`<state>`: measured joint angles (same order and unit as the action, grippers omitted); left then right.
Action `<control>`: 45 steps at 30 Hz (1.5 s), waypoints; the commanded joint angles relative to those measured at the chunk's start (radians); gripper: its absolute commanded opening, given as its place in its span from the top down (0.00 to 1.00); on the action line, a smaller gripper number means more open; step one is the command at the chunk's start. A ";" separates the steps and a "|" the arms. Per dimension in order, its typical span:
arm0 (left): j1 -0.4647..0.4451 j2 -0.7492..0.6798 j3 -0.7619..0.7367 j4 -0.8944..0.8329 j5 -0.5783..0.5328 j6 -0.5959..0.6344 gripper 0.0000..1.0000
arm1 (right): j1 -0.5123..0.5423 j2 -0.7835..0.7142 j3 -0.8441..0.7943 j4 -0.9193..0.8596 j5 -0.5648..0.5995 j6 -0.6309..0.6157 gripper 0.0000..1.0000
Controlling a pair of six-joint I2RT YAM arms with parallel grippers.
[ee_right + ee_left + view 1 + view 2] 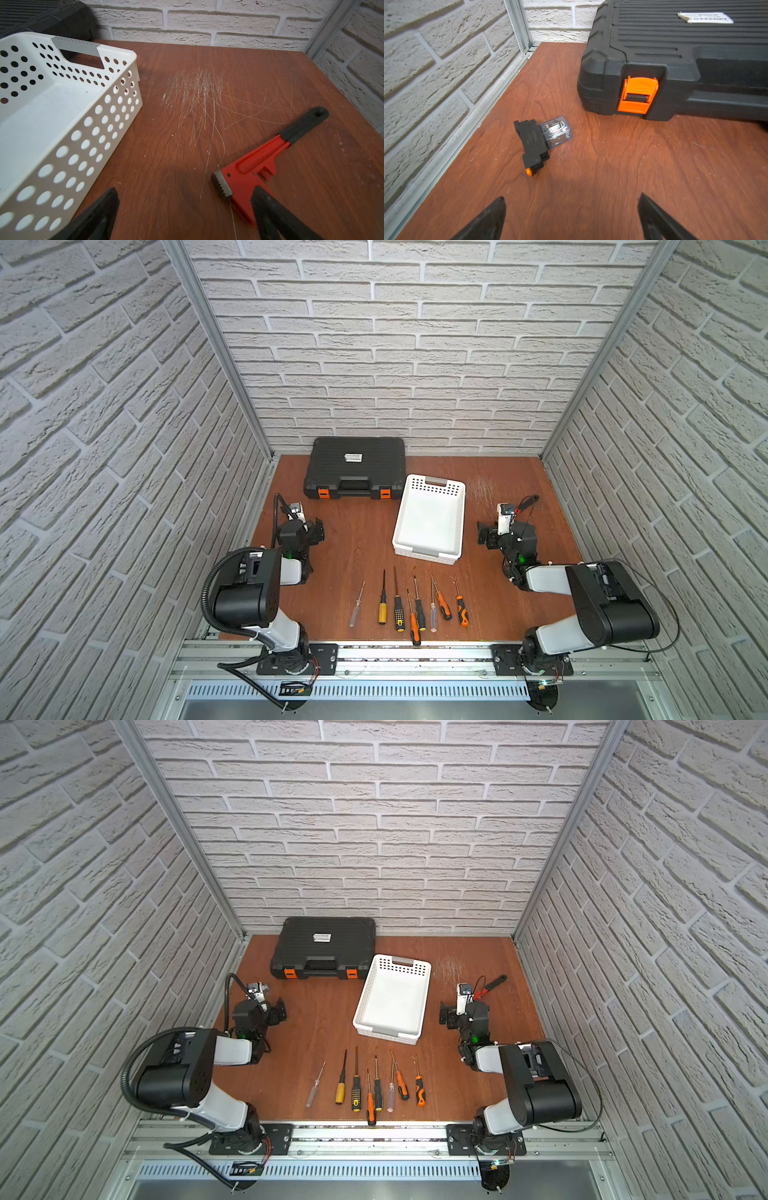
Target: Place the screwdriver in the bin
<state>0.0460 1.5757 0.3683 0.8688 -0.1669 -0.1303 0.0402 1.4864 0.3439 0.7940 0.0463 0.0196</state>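
White bin point(392, 1002) at centre; eight screwdrivers point(355, 1092) in row nearer front; black toolcase point(326, 948) behind bin, leftward

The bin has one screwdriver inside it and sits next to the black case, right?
Not quite. The bin is empty, as both top views show. The screwdrivers lie in a row on the table in front of it. The bin does sit next to the black case.
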 commanded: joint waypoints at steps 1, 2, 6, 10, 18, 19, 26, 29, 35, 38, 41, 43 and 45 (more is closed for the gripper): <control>0.008 -0.003 0.008 0.071 0.005 0.013 0.02 | 0.000 -0.024 0.018 0.017 -0.006 0.001 0.00; 0.008 -0.002 0.008 0.071 0.006 0.012 0.02 | 0.000 -0.025 0.019 0.018 -0.006 0.002 0.00; 0.008 -0.002 0.008 0.071 0.006 0.014 0.02 | 0.000 -0.024 0.018 0.017 -0.007 0.002 0.00; 0.008 -0.001 0.008 0.071 0.005 0.013 0.02 | 0.000 -0.025 0.019 0.017 -0.006 0.002 0.00; 0.008 -0.003 0.008 0.071 0.005 0.013 0.02 | 0.000 -0.026 0.018 0.016 0.000 0.008 0.00; 0.009 -0.002 0.008 0.071 0.006 0.012 0.02 | 0.000 -0.025 0.018 0.016 0.001 0.007 0.00; 0.009 -0.001 0.009 0.067 0.009 0.012 0.02 | 0.000 -0.025 0.022 0.012 0.000 0.007 0.00; 0.009 -0.006 0.006 0.072 0.007 0.012 0.02 | 0.000 -0.029 0.020 0.011 0.000 0.005 0.00; 0.006 -0.140 0.182 -0.341 -0.061 -0.004 0.02 | 0.000 -0.185 0.019 -0.089 0.082 0.022 0.00; -0.009 -0.208 0.280 -0.536 -0.113 -0.046 0.02 | -0.002 -0.348 0.088 -0.339 0.181 0.082 0.00; -0.048 -0.259 0.418 -0.822 -0.213 -0.142 0.02 | -0.005 -0.457 0.219 -0.628 0.235 0.171 0.00; -0.084 -0.281 0.499 -1.017 -0.253 -0.203 0.02 | -0.006 -0.491 0.308 -0.789 0.191 0.194 0.01; -0.124 -0.302 0.560 -1.200 -0.241 -0.282 0.02 | -0.003 -0.503 0.389 -0.911 0.103 0.210 0.04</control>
<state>-0.0322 1.3071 0.8669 0.0460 -0.3527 -0.2783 0.0383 1.0077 0.6559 0.1684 0.2031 0.1612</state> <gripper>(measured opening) 0.983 0.977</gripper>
